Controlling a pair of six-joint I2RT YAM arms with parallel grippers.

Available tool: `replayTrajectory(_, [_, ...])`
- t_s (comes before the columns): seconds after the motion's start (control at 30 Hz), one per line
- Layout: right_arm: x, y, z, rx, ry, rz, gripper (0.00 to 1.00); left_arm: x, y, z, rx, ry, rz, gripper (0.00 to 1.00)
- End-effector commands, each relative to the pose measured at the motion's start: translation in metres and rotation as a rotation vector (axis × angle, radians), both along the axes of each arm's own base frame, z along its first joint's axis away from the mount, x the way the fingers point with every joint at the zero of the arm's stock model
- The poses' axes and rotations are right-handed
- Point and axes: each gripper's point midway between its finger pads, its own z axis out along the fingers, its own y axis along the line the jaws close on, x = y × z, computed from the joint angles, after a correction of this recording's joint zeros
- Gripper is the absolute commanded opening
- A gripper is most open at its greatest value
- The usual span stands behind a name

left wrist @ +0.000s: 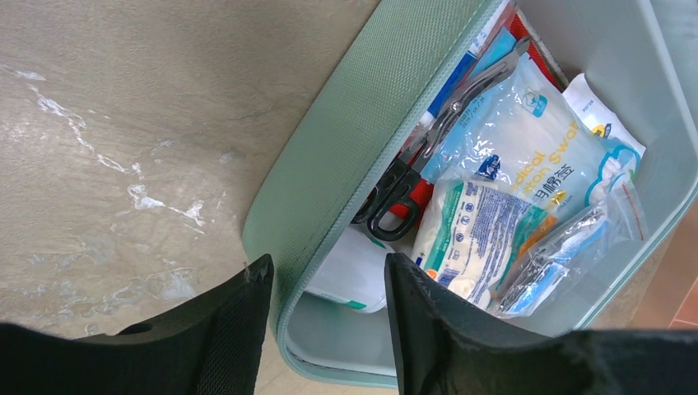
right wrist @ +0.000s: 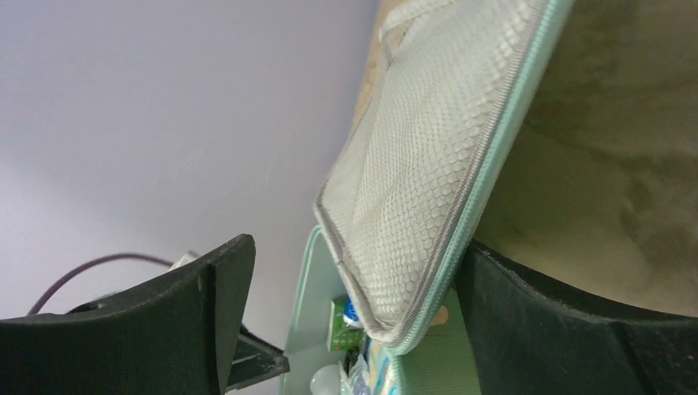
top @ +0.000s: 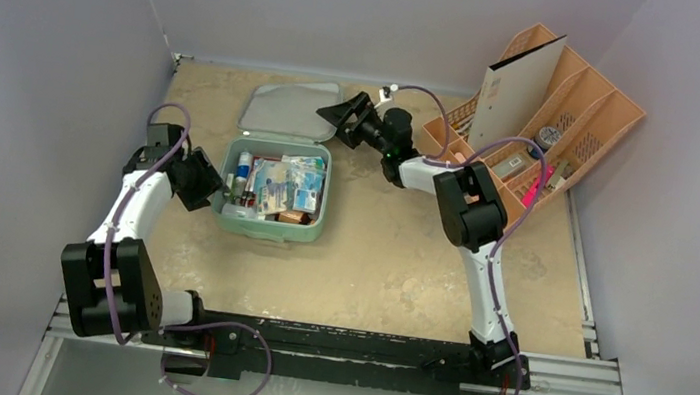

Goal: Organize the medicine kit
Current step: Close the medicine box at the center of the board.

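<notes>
From above, the medicine kit (top: 271, 231) sits open on the table (top: 388, 263), left of centre, with its lid (top: 286, 114) tilted partly up on the far side and the base packed with supplies. My left gripper (top: 210, 183) is at the base's left wall, and my right gripper (top: 336, 115) is at the lid's right edge. The peach organizer (top: 589, 106) stands in the far right corner, well apart from the kit. On the left wrist camera, my left gripper (left wrist: 328, 262) is spread and straddles the kit's wall (left wrist: 346, 164) — one finger (left wrist: 234, 329) outside over the table, the other inside, not clamped on it. Inside the kit are black-handled scissors (left wrist: 436, 132), a cotton swab packet (left wrist: 527, 140) and a wrapped gauze roll (left wrist: 477, 230), all jammed together. On the right wrist camera, my right gripper (right wrist: 358, 247) has its jaws wide apart with the lid's corner between them — the mesh pocket (right wrist: 428, 148) faces the camera. The lid's mint edge lies right against my right-hand finger, and the other finger is clear of it.
</notes>
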Motion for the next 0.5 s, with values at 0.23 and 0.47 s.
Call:
replayTrajectory(0.23, [-0.028, 0.001, 0.104, 0.107, -0.519, 0.185, 0.89, 0.014, 0.004, 0.004, -0.017, -0.025, 0.002, 0.45])
replayTrajectory(0.47, [-0.052, 0.003, 0.13, 0.118, -0.603, 0.309, 0.93, 0.024, 0.007, 0.016, -0.023, -0.049, 0.013, 0.46])
